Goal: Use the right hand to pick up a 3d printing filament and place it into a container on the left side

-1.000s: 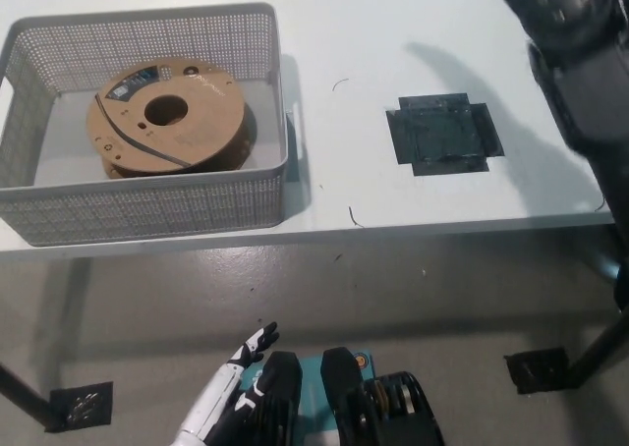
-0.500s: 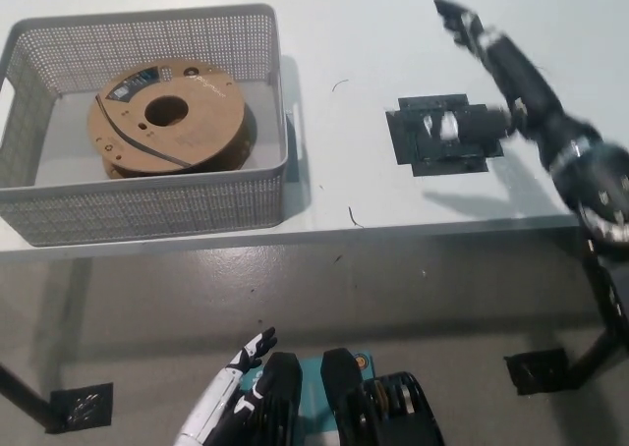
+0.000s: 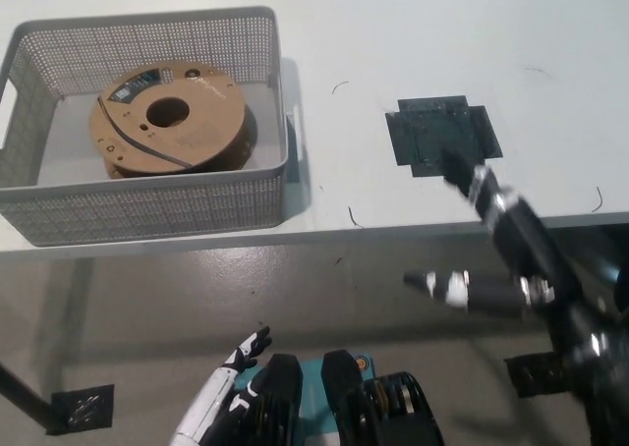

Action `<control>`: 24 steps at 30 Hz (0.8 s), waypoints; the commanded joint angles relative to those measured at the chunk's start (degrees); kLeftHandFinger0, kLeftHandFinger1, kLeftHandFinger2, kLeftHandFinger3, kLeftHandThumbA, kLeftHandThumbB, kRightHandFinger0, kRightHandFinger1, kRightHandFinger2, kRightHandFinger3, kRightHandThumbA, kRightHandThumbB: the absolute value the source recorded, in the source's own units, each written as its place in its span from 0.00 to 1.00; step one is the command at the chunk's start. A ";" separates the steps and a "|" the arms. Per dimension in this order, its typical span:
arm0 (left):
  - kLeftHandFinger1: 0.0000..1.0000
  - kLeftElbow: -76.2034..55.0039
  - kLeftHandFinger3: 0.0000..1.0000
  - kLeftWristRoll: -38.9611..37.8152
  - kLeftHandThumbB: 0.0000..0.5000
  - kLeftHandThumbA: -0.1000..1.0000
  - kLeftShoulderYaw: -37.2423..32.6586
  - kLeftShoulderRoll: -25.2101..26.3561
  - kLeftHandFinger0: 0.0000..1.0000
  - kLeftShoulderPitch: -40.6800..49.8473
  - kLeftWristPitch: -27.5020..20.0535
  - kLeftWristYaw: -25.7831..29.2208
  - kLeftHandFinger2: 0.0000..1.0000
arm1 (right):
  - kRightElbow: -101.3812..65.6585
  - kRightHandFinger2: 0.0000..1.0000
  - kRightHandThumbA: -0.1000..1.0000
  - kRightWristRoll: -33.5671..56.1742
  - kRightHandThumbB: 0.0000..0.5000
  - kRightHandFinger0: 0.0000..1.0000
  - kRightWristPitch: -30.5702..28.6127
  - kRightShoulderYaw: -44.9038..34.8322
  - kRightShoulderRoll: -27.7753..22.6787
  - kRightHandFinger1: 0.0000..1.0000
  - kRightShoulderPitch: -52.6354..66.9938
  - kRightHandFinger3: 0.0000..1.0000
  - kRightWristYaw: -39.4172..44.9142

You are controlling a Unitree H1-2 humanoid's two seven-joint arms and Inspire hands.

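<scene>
The black right hand [image 3: 486, 259] has dropped from over the dark taped square [image 3: 442, 137] at the upper right to the lower right of the frame, past the near edge of the white surface [image 3: 413, 43], its fingers [image 3: 432, 285] spread and holding nothing. The cardboard filament spool [image 3: 164, 118] lies flat inside the grey mesh basket [image 3: 157, 208] at the upper left, unmoved since a second ago, so the placing looks done and the arm is pulling away. The white left hand [image 3: 236, 362] rests low at the bottom left (fingers apart, empty), just as before.
</scene>
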 commanded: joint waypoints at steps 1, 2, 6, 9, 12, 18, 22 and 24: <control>1.00 -0.25 1.00 -4.78 0.55 1.00 1.44 -0.42 1.00 -0.54 -4.88 0.51 1.00 | -7.30 1.00 1.00 9.69 0.26 1.00 -10.94 -2.21 4.40 1.00 7.94 1.00 -0.67; 1.00 -0.32 1.00 -4.65 0.55 1.00 1.43 -0.46 1.00 -0.41 -4.88 0.68 1.00 | -5.49 1.00 1.00 8.97 0.23 1.00 -11.60 -2.33 4.60 1.00 8.50 1.00 -0.29; 1.00 -0.93 1.00 -4.45 0.54 1.00 0.97 -0.71 1.00 1.21 -4.88 1.06 1.00 | 2.05 1.00 1.00 2.70 0.13 1.00 -13.62 -2.07 5.48 1.00 11.26 1.00 -0.65; 1.00 -0.90 1.00 -4.24 0.53 1.00 0.81 -0.67 1.00 1.11 -4.88 1.37 1.00 | 7.49 1.00 1.00 1.29 0.09 1.00 -14.21 -1.61 5.30 1.00 11.60 1.00 -0.01; 1.00 -0.74 1.00 -4.00 0.57 1.00 1.45 -0.88 1.00 0.55 -4.88 1.32 1.00 | 13.15 1.00 1.00 0.03 0.07 1.00 -15.13 -1.26 5.20 1.00 10.75 1.00 0.03; 1.00 -0.25 1.00 -4.92 0.54 1.00 1.53 -0.80 1.00 -0.92 -4.88 0.66 1.00 | 22.73 1.00 1.00 -1.37 0.03 1.00 -17.54 -1.03 5.12 1.00 8.69 1.00 0.06; 1.00 -0.20 1.00 -4.31 0.56 1.00 1.59 -0.49 1.00 -0.91 -4.88 1.01 1.00 | 28.47 1.00 0.99 -2.88 0.00 1.00 -18.85 -0.15 4.26 1.00 7.12 1.00 0.88; 1.00 -0.18 1.00 -4.35 0.54 1.00 1.38 -0.29 1.00 -1.01 -4.88 0.87 1.00 | 29.71 1.00 0.98 -3.41 0.01 1.00 -17.77 0.29 3.78 1.00 6.70 1.00 1.09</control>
